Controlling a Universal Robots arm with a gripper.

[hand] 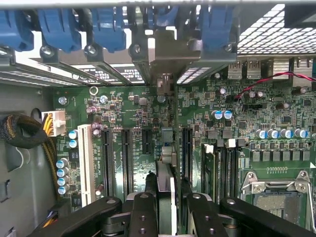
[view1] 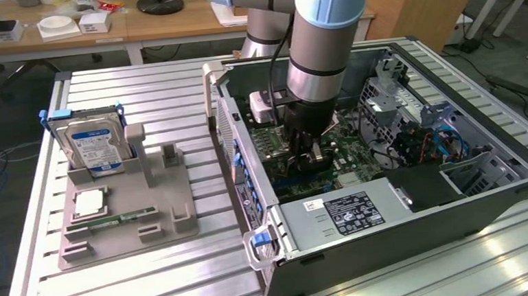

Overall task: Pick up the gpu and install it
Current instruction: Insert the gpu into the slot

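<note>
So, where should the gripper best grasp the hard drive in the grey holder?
The hard drive stands upright, its lower end sunk in the grey holder. Probably take its free upper part from above, pinching the two broad faces.

Reaching steeply down with the arm (view1: 318,48), keeping the wrist (view1: 306,121) stacked almost straight above the fingers (hand: 148,202). Pointing the gripper (view1: 306,160) downward, with both black fingers parallel and partly closed. Clamping the gpu (hand: 166,158) edge-on between the pads, gripped from both sides just short of the fingertips.
</note>
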